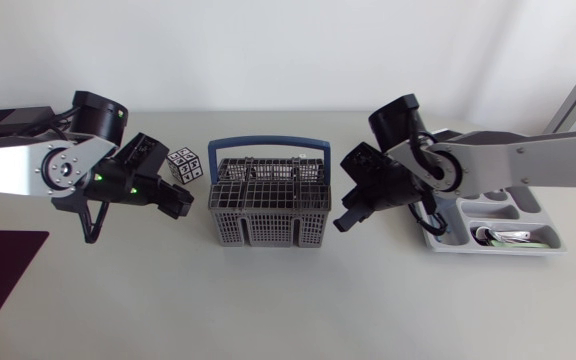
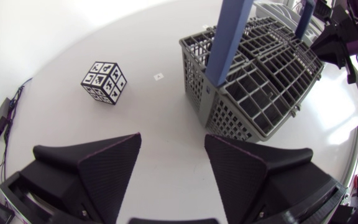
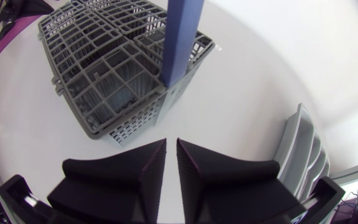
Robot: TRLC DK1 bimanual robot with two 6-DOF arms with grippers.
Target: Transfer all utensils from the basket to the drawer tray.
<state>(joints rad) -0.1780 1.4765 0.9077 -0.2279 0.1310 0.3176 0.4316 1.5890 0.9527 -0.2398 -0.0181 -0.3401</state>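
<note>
Flanking the grey basket (image 1: 268, 228), both grippers hang near its side walls. Left of it, the left gripper (image 1: 180, 203) has its fingers spread wide with only table between them. Right of it, the right gripper (image 1: 346, 220) has its fingers pressed nearly together, pinching nothing. Farther right of the basket lies the drawer tray (image 1: 468, 212), with utensils (image 1: 508, 237) in one compartment. A patterned cube (image 1: 184, 164) sits just left of the basket.

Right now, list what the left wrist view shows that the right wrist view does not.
Only the left wrist view: the patterned cube. Both: the left pincer, open and empty, the drawer tray, the grey basket with its blue handle, the right pincer, fingers nearly together, and the white table.
</note>
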